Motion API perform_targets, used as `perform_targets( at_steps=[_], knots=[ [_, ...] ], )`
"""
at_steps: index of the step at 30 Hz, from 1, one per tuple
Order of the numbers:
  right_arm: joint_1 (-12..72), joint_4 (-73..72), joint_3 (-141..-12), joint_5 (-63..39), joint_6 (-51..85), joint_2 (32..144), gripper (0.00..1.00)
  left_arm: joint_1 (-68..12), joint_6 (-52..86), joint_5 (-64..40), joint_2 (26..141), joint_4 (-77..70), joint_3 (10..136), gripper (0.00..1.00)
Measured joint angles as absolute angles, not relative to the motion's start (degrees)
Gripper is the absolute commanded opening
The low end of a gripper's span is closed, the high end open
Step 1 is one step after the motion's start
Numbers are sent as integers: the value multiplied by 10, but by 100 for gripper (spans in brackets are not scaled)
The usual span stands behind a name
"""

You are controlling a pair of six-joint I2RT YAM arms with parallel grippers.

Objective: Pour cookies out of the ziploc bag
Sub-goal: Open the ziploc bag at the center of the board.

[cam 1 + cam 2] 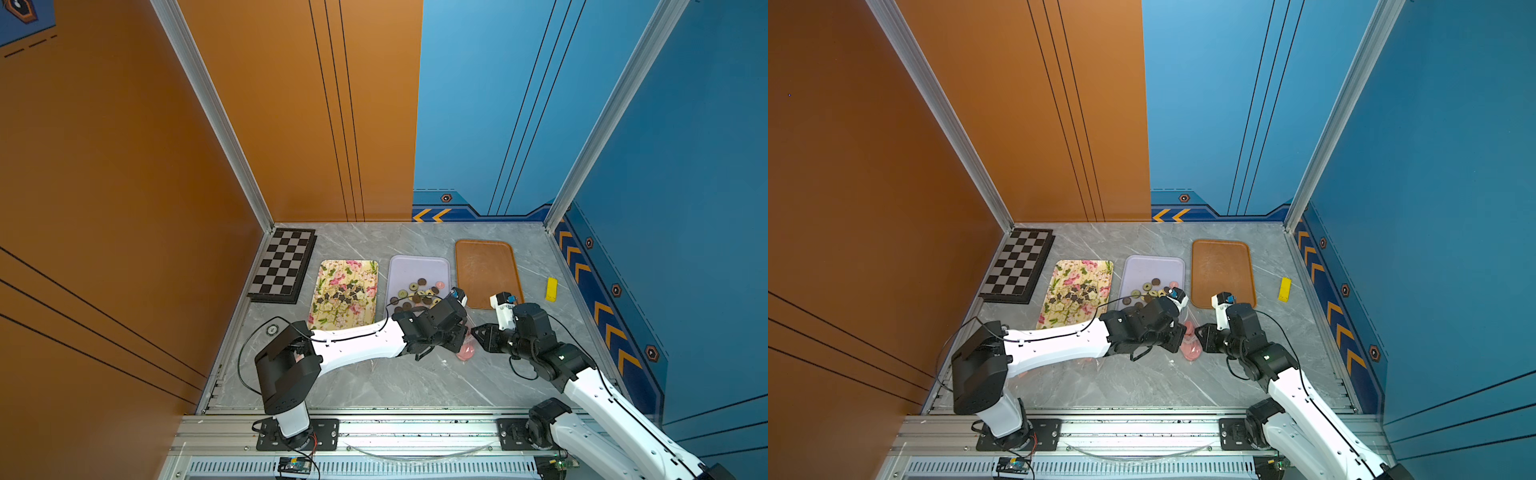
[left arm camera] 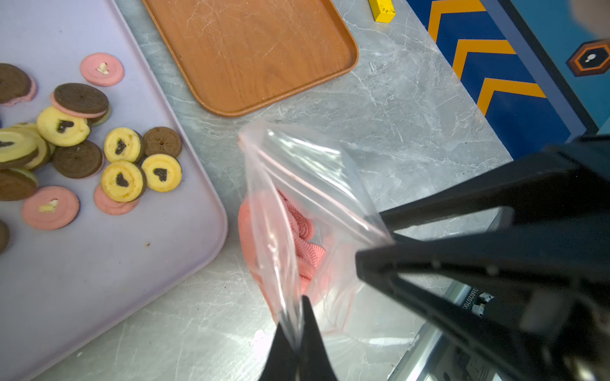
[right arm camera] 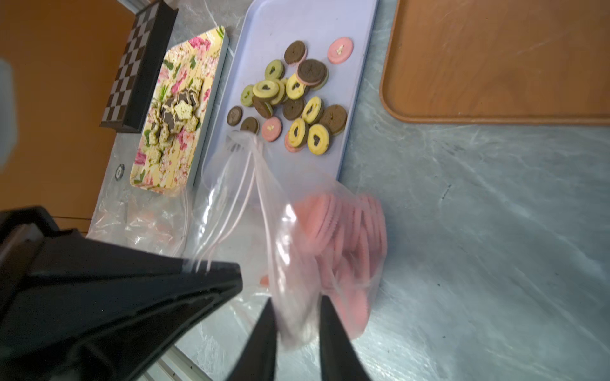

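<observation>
Cookies (image 2: 303, 231), flat pink discs with ribbed edges, stacked inside clear plastic ziploc bag (image 2: 297, 165). Bag mouth spread, pink zip strips parted. Bag low over grey marbled table (image 1: 395, 382), just off the near corner of the lilac tray, between the two claws. Cannot tell whether resting on the surface. In both top views, only a pink patch of cookies (image 1: 465, 352) (image 1: 1192, 351) between the black wrists.

Left gripper (image 2: 295, 316) clenched on a pinch of the bag's film at one end of the mouth. Right gripper (image 3: 297, 298) on the bag's opposite side, fingers (image 3: 333, 330) drawn close, blurred plastic bunched between them, grasping the bag.

Further out: rounded lilac plastic tray (image 1: 411, 268) carrying a loose pile of small round biscuits (image 1: 417, 291), dark brown, yellow-ringed with dark hearts, and pink. Just beside it, toward the left arm's side, rectangular floral-print tray (image 1: 340, 316) with dark and tan star-shaped biscuits (image 1: 345, 291) clustered mid-tray. On the lilac tray's other side, brown wood-grain tray (image 1: 486, 270), near edge just beyond the right wrist. Second clear bag (image 3: 142, 224), crumpled, flat on the table by the floral tray's near end. Small yellow rectangular block (image 1: 551, 289) near the blue wall. Black-and-grey chessboard (image 1: 284, 266) in the far corner by the orange wall.
</observation>
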State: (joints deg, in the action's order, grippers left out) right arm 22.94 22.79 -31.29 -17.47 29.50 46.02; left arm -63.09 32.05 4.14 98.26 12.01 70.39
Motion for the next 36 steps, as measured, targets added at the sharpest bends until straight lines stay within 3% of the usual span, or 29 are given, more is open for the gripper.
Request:
perform_targets(
  at_steps=[16,26,32,36],
  knots=[
    [224,317,-373,-134,267,483,0,-643,361,96,981,115,704,0],
    [222,340,-380,-244,241,501,0,-702,417,152,916,155,670,0],
    [187,353,-380,-232,245,505,0,-723,438,152,945,138,696,7],
    [130,354,-380,-197,242,540,0,-712,442,129,1024,103,749,27]
  ],
)
